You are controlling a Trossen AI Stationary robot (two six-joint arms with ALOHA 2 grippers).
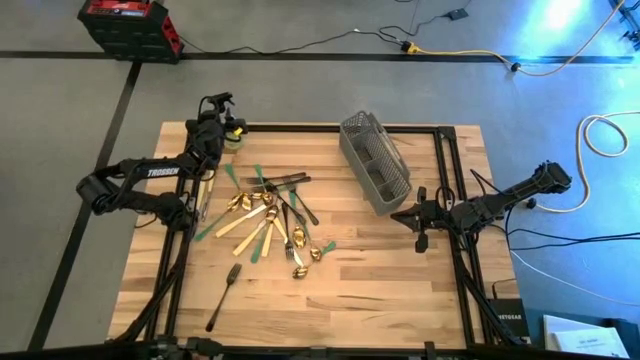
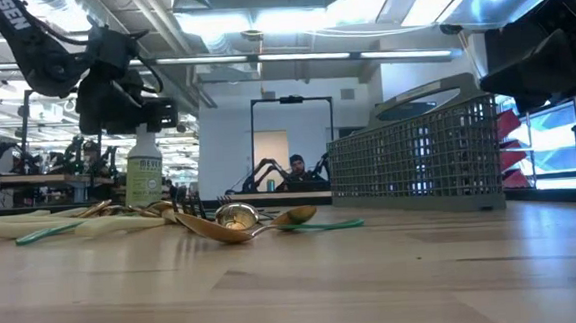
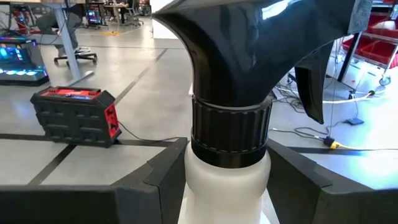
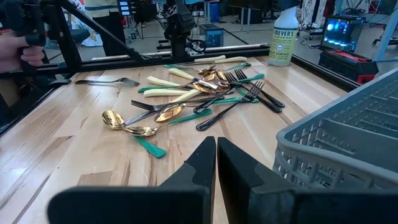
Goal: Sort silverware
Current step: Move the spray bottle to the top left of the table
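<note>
The left gripper [image 1: 222, 122] sits at the upper left of the high view, at the far corner of the pale wooden table [image 1: 400, 290], with its dark fingers [image 3: 143, 186] on either side of the white plastic spray bottle with a black trigger head [image 3: 227, 155]. In the left wrist view the bottle's neck fills the gap between the fingers, so the jaws are clasped around it, just under the ribbed collar. My reading is that the bottle is being handled because it stands right beside the cutlery and would get in the way of sorting.

The silverware [image 1: 268, 218], a loose heap of shiny gold spoons, green-handled pieces, pale cream handles and dark forks, lies left of centre in the high view, tangled and overlapping. One dark fork [image 1: 224, 296] lies apart at the lower left.

The grey mesh caddy [image 1: 374, 163] rests tilted at upper centre, near the pile but holding nothing visible, presumably the target for sorted pieces.

The right gripper [image 1: 418, 222] waits at the right of the high view, beside the caddy, its fingers [image 4: 200, 163] pressed together and holding nothing.
</note>
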